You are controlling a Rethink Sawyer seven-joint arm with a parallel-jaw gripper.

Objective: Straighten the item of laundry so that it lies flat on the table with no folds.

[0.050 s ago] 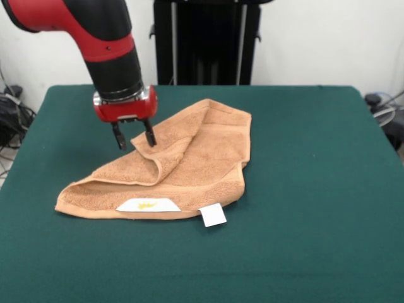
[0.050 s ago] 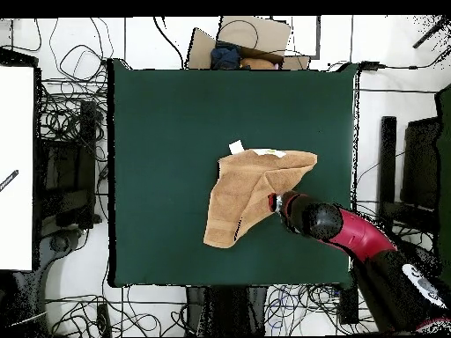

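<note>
The item of laundry (image 1: 189, 158), an orange-tan towel, lies crumpled on the green table (image 1: 315, 158), with one side folded over toward the middle. A white tag with a yellow mark (image 1: 148, 204) lies on its near edge, and a plain white tag (image 1: 213, 215) sticks out beside it. My gripper (image 1: 134, 137) hangs open just over the left tip of the folded flap, with nothing between its fingers. In the overhead view the towel (image 2: 251, 189) lies right of the table's (image 2: 167, 132) centre, and the gripper (image 2: 275, 202) is at its right edge.
Tangled cables (image 2: 70, 132) lie on the floor around the table. A black stand (image 1: 208, 41) rises behind the far edge. A cardboard box (image 2: 251, 40) sits beyond one table edge and a white board (image 2: 18, 167) beyond another.
</note>
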